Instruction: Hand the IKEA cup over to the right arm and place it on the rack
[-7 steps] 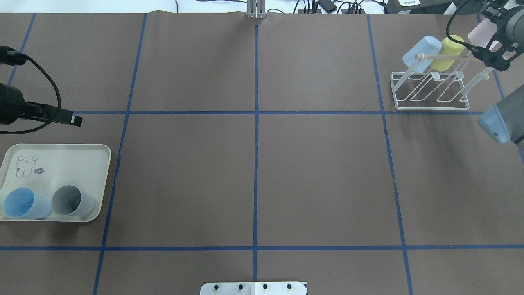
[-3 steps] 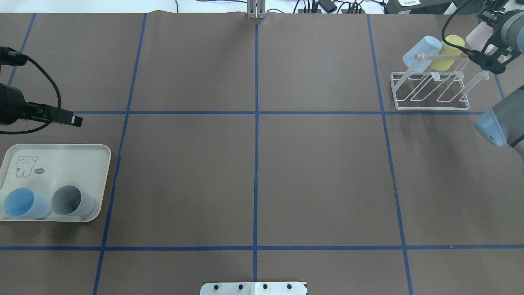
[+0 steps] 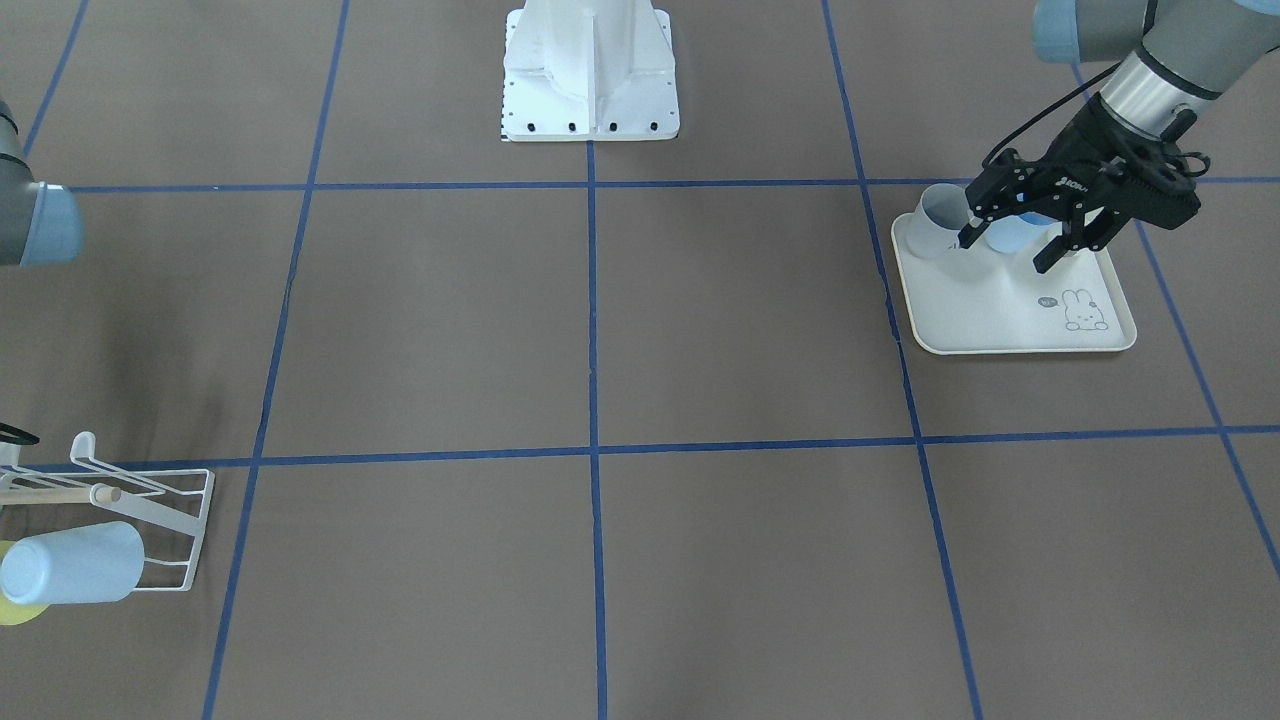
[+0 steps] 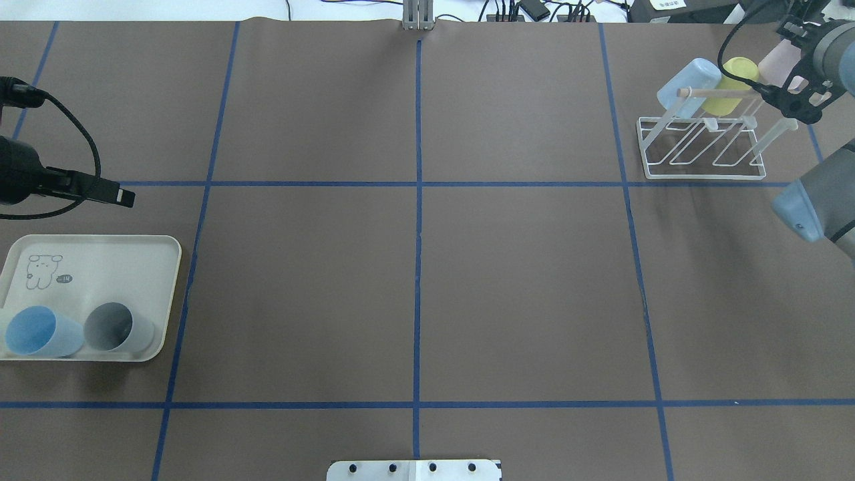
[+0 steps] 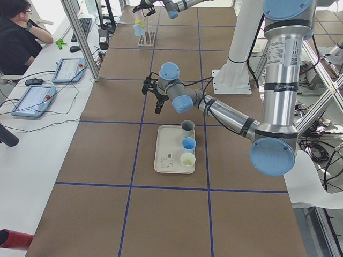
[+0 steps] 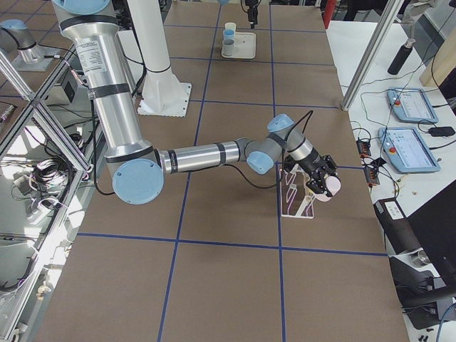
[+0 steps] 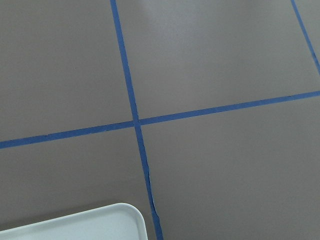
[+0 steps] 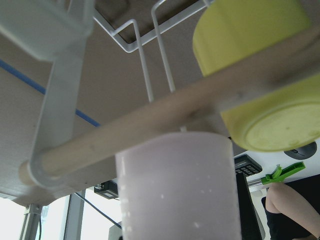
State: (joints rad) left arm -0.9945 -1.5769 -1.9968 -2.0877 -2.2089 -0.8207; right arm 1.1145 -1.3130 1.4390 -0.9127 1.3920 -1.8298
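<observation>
The right gripper (image 6: 322, 182) is gripping one pale pink cup (image 8: 175, 190) in its fingers, holding it just beside the single wooden dowel (image 4: 695, 93) of the one white rack (image 4: 705, 177), where two cups, a light blue cup (image 4: 688, 83) and a yellow cup (image 4: 735, 80), are resting. The left gripper (image 3: 1005, 255) is hovering with its fingers spread wide and empty near the one tray (image 4: 120, 267) on the desk (image 4: 521, 300). The tray is carrying three cups: a grey cup (image 5: 187, 127), a blue cup (image 5: 188, 144) and a cream cup (image 5: 187, 159).
</observation>
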